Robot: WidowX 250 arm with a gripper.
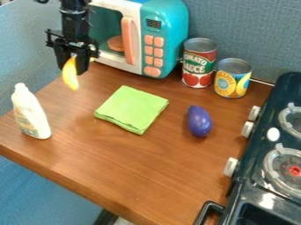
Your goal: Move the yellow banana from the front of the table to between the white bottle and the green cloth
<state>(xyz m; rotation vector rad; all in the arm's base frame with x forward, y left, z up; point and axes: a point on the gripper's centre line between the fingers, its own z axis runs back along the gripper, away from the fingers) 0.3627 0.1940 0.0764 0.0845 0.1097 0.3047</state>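
The black gripper (73, 63) hangs at the upper left, in front of the toy microwave (156, 52). It is shut on a yellow banana-like object (70, 74), which points downward above the table's left part. Below and to the left of it, a white bottle (31, 113) stands near the table edge. A folded green cloth (132, 109) lies on the wood to the lower right of the gripper. Farther right lies a purple eggplant (199, 121).
A tomato sauce can (199, 63) and a smaller yellow can (232, 79) stand beside the microwave along the back wall. The dark toy stove (258, 184) with its knobs and burners borders the brown table (141, 171) on the right.
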